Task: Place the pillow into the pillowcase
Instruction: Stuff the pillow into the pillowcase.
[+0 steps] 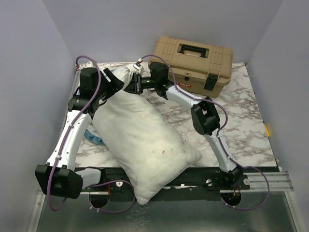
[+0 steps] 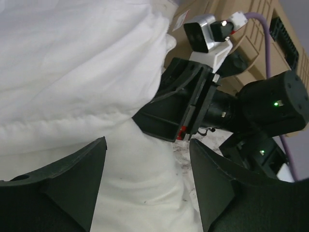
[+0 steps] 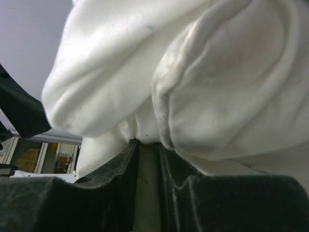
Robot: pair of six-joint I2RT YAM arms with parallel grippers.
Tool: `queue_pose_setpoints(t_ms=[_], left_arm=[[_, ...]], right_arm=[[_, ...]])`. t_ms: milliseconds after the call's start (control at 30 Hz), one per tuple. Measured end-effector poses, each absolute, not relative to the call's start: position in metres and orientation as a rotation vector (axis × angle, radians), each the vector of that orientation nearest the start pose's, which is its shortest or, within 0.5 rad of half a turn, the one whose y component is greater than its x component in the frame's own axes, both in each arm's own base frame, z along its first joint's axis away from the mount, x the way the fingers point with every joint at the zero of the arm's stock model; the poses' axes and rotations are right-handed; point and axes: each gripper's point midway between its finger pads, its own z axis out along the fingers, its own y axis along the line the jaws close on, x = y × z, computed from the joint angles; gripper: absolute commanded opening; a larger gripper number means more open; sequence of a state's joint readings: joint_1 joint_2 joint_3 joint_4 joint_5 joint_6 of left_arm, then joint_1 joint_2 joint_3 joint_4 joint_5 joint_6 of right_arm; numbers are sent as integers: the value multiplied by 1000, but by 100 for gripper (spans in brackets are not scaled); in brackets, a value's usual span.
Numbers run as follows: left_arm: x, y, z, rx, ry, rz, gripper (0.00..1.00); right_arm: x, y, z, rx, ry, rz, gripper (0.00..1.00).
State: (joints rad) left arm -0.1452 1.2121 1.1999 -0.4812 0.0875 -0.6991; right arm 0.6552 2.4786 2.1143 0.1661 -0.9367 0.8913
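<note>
White pillow [image 1: 145, 140] lies slantwise across the table [image 1: 241, 125], near end overhanging the edge.
Right claw [image 3: 147, 145] is pinched on the pillow's far corner, probably to lift it. Left claw [image 2: 145, 150] stands spread over the cloth alongside, gripping nothing. Only a blue sliver of the case [image 1: 95, 137] peeks from under the pillow's left side, so insertion looks not yet begun. No writing reads, even on the tan box [image 1: 193, 65].

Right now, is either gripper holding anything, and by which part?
The right gripper pinches a fold of fabric at the far end of the pillow. The left gripper is open and holds nothing.
</note>
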Motion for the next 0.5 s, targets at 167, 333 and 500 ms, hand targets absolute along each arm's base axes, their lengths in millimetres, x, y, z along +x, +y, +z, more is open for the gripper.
queue_pose_setpoints(t_ms=[167, 333, 500], left_arm=[[366, -101, 279, -521, 2041, -642, 68], [351, -103, 221, -596, 2157, -632, 41], [328, -91, 167, -758, 2218, -560, 14]], right_arm=[[390, 513, 197, -544, 2028, 1937, 29], [391, 510, 187, -509, 2087, 1915, 47], [397, 484, 187, -479, 2200, 1686, 71]])
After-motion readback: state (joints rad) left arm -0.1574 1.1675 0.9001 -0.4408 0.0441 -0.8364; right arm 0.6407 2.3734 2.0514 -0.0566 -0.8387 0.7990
